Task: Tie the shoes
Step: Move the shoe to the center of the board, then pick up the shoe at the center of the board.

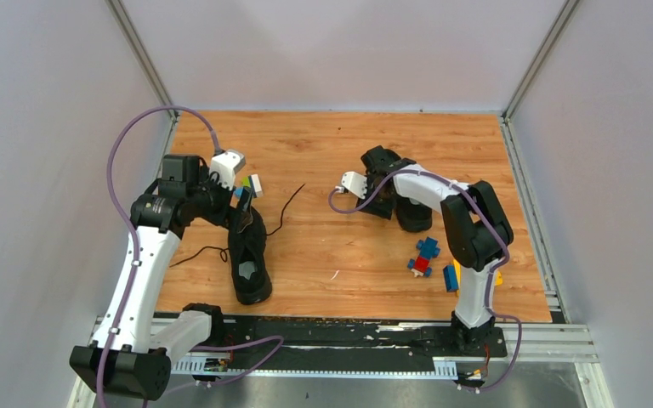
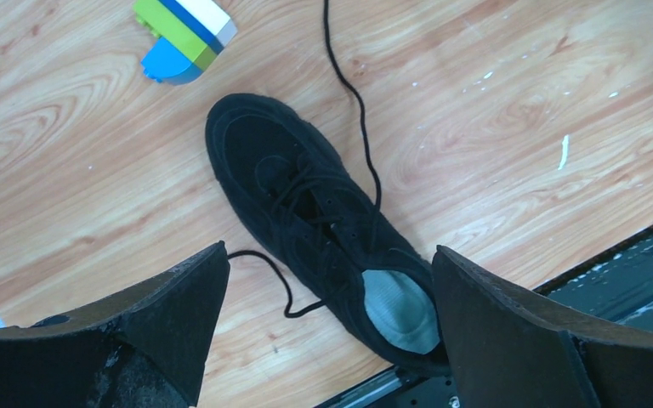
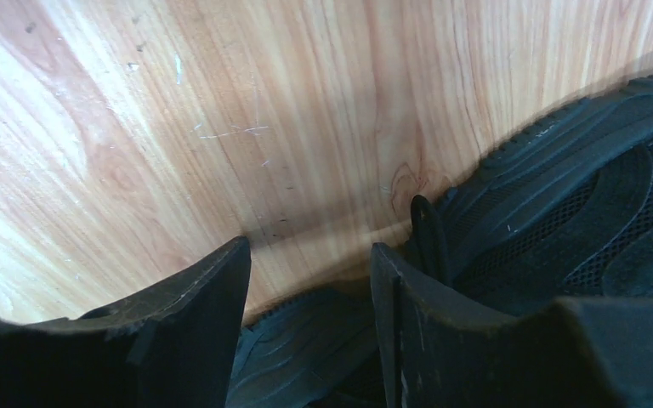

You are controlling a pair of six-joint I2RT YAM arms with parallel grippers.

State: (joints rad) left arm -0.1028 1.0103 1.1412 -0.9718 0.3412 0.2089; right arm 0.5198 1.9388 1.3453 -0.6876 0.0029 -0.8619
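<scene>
One black shoe (image 1: 250,255) stands upright near the left front of the table, its pale grey insole showing. In the left wrist view the shoe (image 2: 306,204) lies below my fingers, with its loose laces (image 2: 353,93) trailing over the wood on both sides. My left gripper (image 2: 330,248) hangs above it, open and empty; it also shows in the top view (image 1: 240,202). The other shoe (image 1: 414,219) lies at centre right with its upper turned to the camera. My right gripper (image 3: 308,245) is partly open at the sole's edge; it also shows in the top view (image 1: 388,197).
A green, blue and white toy block (image 1: 247,185) sits just beyond the left shoe's toe; it also shows in the left wrist view (image 2: 183,34). Blue, red and yellow blocks (image 1: 425,255) lie right of centre. The black base rail (image 1: 349,333) runs along the near edge. Grey walls enclose the wooden table.
</scene>
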